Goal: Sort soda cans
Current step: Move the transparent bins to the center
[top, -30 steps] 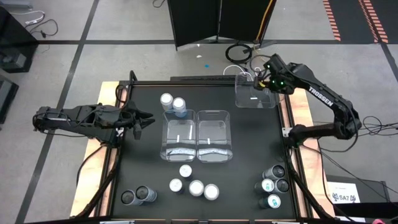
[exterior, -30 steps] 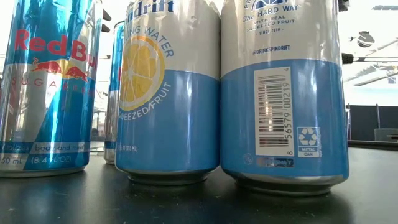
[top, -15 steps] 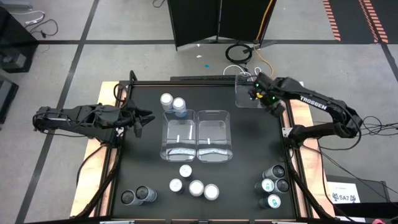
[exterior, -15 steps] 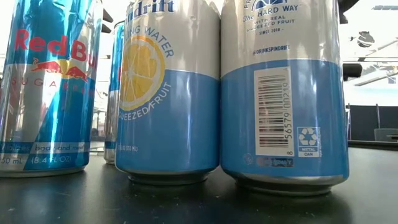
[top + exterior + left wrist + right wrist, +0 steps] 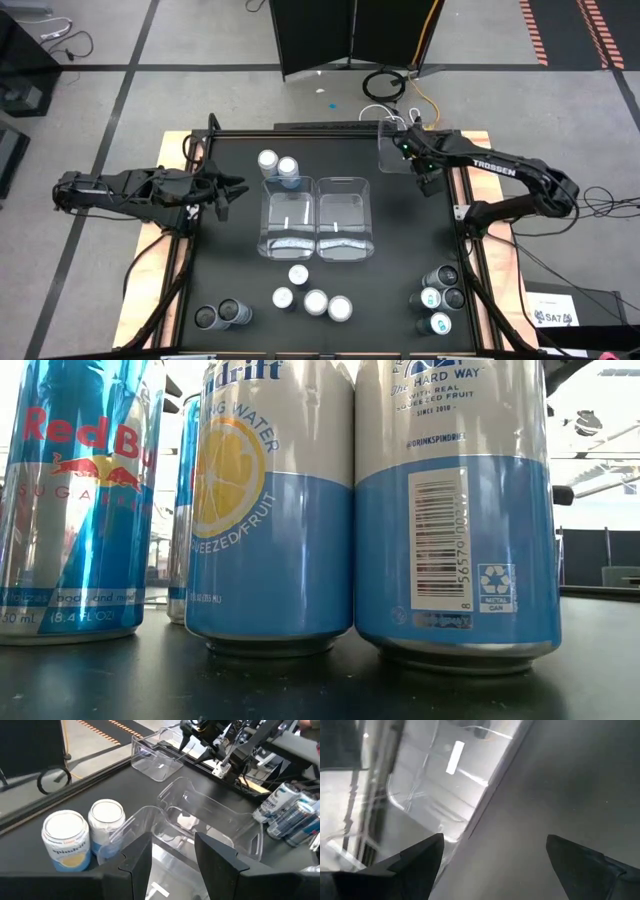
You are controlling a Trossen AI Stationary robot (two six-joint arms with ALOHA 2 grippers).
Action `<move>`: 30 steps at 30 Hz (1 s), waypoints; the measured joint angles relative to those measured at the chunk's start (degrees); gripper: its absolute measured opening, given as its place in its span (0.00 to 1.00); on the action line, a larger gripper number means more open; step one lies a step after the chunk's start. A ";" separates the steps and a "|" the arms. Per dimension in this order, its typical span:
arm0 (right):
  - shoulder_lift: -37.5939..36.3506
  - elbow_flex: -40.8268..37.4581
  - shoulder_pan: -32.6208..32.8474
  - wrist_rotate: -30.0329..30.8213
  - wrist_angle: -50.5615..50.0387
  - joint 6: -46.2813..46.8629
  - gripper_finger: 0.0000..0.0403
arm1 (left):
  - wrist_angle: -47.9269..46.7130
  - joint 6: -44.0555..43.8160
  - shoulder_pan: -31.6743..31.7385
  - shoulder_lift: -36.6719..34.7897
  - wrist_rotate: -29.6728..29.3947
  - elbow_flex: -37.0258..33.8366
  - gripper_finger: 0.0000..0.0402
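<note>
Soda cans stand upright in groups on the black table. Two white-topped cans (image 5: 278, 164) are beyond two clear bins (image 5: 315, 230). Several white-topped cans (image 5: 310, 295) stand near the front, two dark ones (image 5: 218, 316) front left, and several more (image 5: 440, 298) front right. My left gripper (image 5: 226, 190) hovers open at the left, pointing at the two clear bins. My right gripper (image 5: 425, 182) points down, open, just at the near edge of a third clear bin (image 5: 408, 150) at the far right. Bare table shows between its fingers (image 5: 492, 855).
The low view is filled by a Red Bull can (image 5: 80, 500) and two blue-and-white Spindrift cans (image 5: 270, 510) close to the camera. Wooden rails (image 5: 480, 190) run along the table's sides. Open black surface lies between the far-right bin and the front-right cans.
My right gripper has come down and moved from over the far-right bin's far corner toward the table's near edge, rolling its wrist as it went; it now stands at the bin's near edge. Its fingers stay open. The bin and cans have not moved.
</note>
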 joint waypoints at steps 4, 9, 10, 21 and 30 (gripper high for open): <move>2.43 -0.39 -0.39 0.04 -0.32 1.61 0.86 | 0.13 2.00 0.02 0.00 -0.10 0.00 0.39; 5.03 -1.94 -0.89 0.07 1.67 2.31 0.84 | 0.19 2.04 0.02 0.00 -0.16 0.02 0.39; 5.45 -2.35 -0.99 0.08 2.59 2.36 0.82 | 0.21 2.06 0.01 0.00 -0.23 0.01 0.39; 9.48 -3.29 -1.45 -0.47 5.84 0.12 0.43 | 0.24 2.15 0.02 0.00 -5.04 0.02 0.39; 9.38 -3.31 -1.46 -0.50 5.80 -5.29 0.09 | 3.27 4.99 0.01 0.00 -5.71 0.02 0.39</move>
